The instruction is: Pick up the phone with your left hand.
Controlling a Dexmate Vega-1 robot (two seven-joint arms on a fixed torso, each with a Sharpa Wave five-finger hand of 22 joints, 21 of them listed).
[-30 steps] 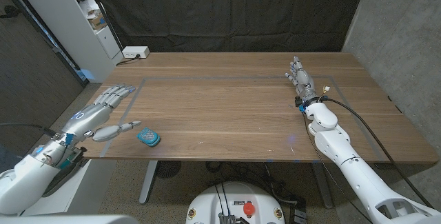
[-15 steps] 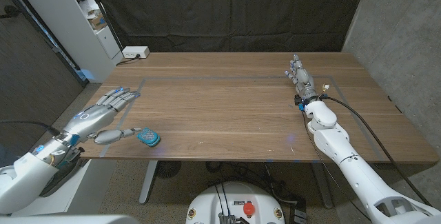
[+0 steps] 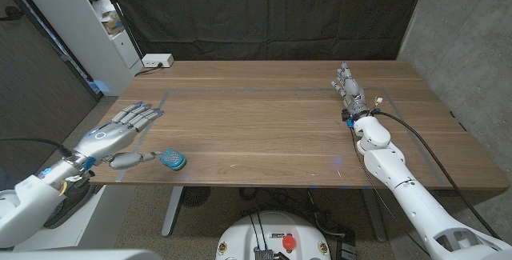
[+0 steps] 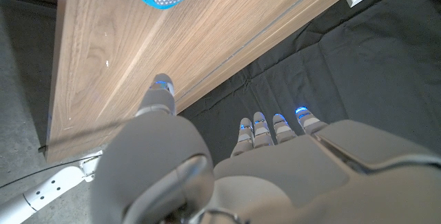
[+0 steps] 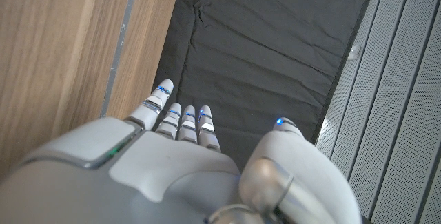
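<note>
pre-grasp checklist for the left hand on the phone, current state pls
1. Phone in view and unobstructed: ok, small blue thing lying near the table's front edge on the robot's left.
2. Left hand free: ok, holds nothing, fingers spread.
3. Left hand lined up: not yet, still well higher than the phone with the thumb tip reaching toward it.
4. Contact with the phone: none yet, the thumb tip looks very close in the head view, with a gap in the left wrist view.
5. Right hand out of the way: ok, far across the table on the robot's right, holding nothing.
6. Edge risk: not ok, the phone sits near the front edge; a push could slide it off.
</note>
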